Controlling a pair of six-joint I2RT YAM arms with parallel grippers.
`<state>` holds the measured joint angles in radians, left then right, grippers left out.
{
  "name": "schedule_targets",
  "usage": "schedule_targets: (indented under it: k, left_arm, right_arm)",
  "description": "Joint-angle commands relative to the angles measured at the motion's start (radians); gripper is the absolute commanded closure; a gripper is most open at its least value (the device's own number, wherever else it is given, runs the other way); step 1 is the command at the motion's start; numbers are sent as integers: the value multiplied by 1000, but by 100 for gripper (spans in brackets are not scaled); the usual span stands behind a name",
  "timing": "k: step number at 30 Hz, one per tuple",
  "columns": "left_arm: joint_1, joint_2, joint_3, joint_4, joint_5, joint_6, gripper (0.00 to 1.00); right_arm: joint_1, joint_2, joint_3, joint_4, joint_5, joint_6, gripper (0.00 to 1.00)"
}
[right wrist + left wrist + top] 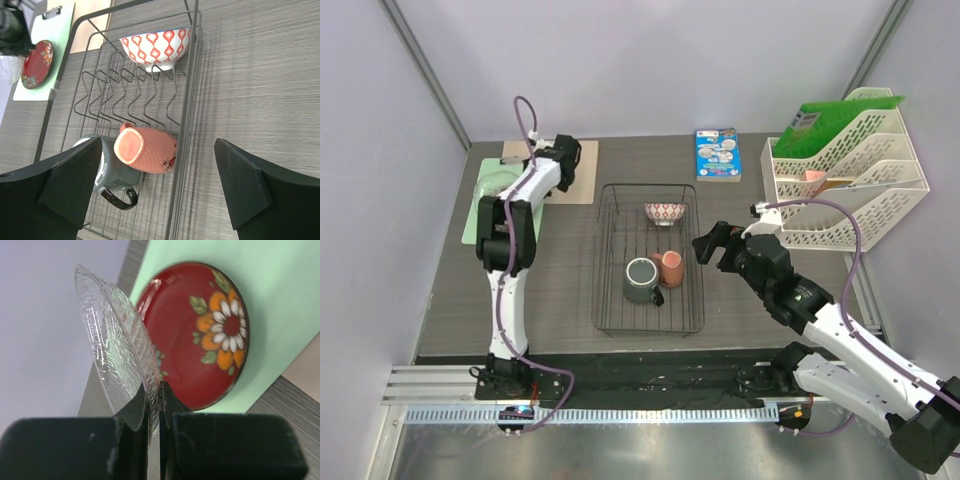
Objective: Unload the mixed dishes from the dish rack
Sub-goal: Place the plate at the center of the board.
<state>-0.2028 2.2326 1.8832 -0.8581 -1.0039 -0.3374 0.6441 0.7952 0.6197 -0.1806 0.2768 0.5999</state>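
Note:
The black wire dish rack [602, 262] stands mid-table. It holds the red-white patterned bowl [665, 212] at its far end, and the grey-green mug [640, 281] with the salmon-pink cup [671, 268] lying beside it. My right gripper [715, 247] is open and empty, just right of the rack; in its wrist view the cup [147, 150], mug [112, 172] and bowl [156, 47] show below it. My left gripper [155, 395] is shut on the rim of a clear glass plate [117, 350], held tilted above the green mat [280, 300]. The dark red flowered plate [200, 335] lies on that mat.
A white tiered file tray [845, 180] with a green folder stands at the far right. A blue-white booklet [718, 155] lies behind the rack. A tan board [578, 170] lies next to the green mat [478, 218]. Grey walls close the left and back.

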Motion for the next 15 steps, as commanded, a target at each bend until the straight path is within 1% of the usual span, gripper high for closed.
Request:
schedule_targets:
  k: [1, 5, 11, 12, 13, 14, 15]
  left_arm:
    - [-10, 65, 47, -15, 2, -9, 100]
    - [3, 113, 92, -27, 34, -9, 100]
    - [23, 156, 116, -29, 57, -9, 99]
    - [26, 159, 116, -33, 62, -11, 91]
    - [28, 163, 116, -33, 62, -11, 86]
    - [29, 165, 110, -32, 45, 0, 79]
    - [28, 167, 106, -29, 41, 1, 74]
  right_arm:
    - [2, 9, 34, 41, 30, -25, 0]
    - [0, 10, 26, 40, 41, -23, 0]
    - [0, 30, 28, 44, 33, -23, 0]
    - [0, 36, 28, 44, 35, -20, 1]
    - [2, 39, 28, 44, 36, -22, 0]
    - [2, 44, 26, 44, 41, -20, 0]
    - [2, 48, 26, 44, 45, -19, 0]
